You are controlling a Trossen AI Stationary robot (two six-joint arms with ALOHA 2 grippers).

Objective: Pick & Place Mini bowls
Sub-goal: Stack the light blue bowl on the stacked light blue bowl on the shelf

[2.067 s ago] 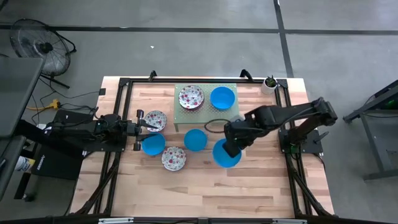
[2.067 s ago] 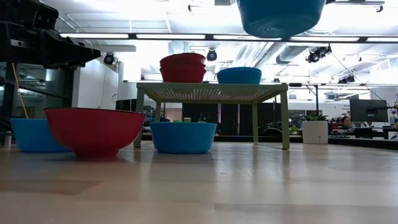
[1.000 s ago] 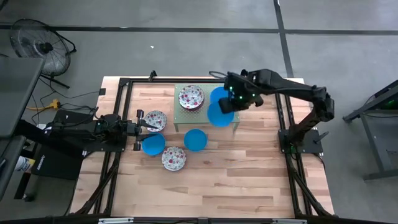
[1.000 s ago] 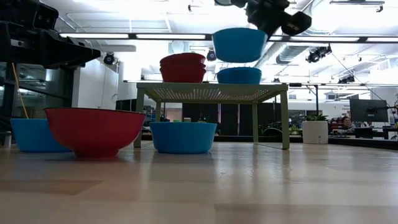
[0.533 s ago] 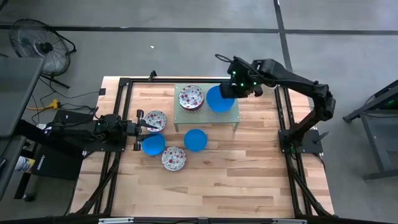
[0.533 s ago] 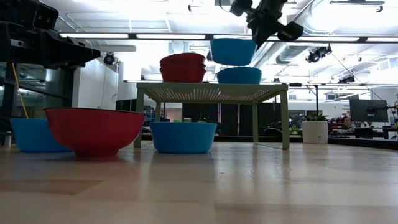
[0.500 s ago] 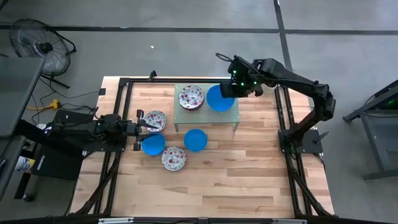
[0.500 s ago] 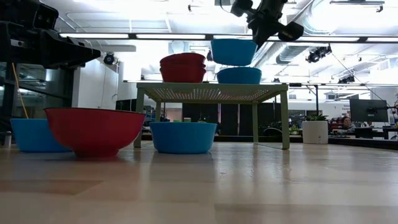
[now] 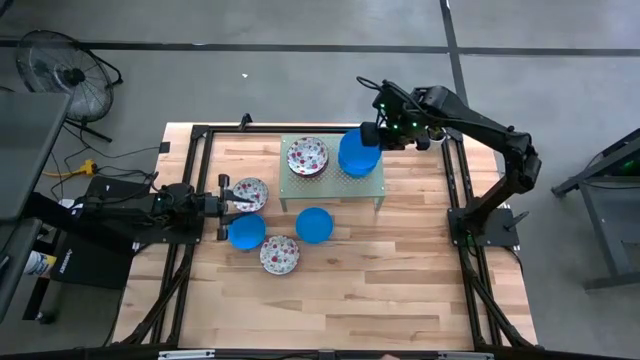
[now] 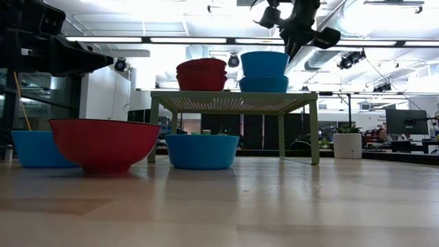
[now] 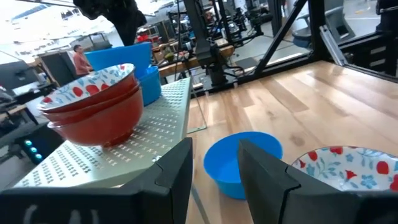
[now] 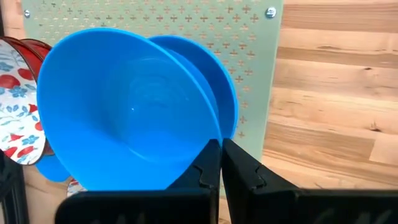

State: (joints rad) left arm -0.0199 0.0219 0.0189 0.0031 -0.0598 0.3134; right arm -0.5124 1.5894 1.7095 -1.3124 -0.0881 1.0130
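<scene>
The right gripper (image 9: 372, 134) is closed on the rim of a blue mini bowl (image 9: 357, 152), holding it over the pale green perforated stand (image 9: 331, 181) near the worktop's (image 9: 400, 290) far edge. In the low view this held bowl (image 10: 264, 63) sits directly on top of a second blue bowl (image 10: 263, 84) that rests on the stand (image 10: 233, 103); whether the two touch cannot be told for certain. The right wrist view shows the gripper's fingers (image 12: 211, 165) pinched together on the held bowl's (image 12: 124, 109) rim, with the lower bowl (image 12: 214, 81) showing behind it.

Beside these on the stand is a stack of floral bowls (image 9: 307, 156), red outside in the low view (image 10: 202, 74).

On the worktop in front of the stand lie one blue bowl (image 9: 314, 225), another blue bowl (image 9: 246, 232) nearer the left edge, a floral bowl (image 9: 279, 254) between and in front of them, and a floral bowl (image 9: 248, 192) just at the left gripper (image 9: 226, 194).

The left gripper waits raised at the left edge, its fingers parted and holding nothing.
</scene>
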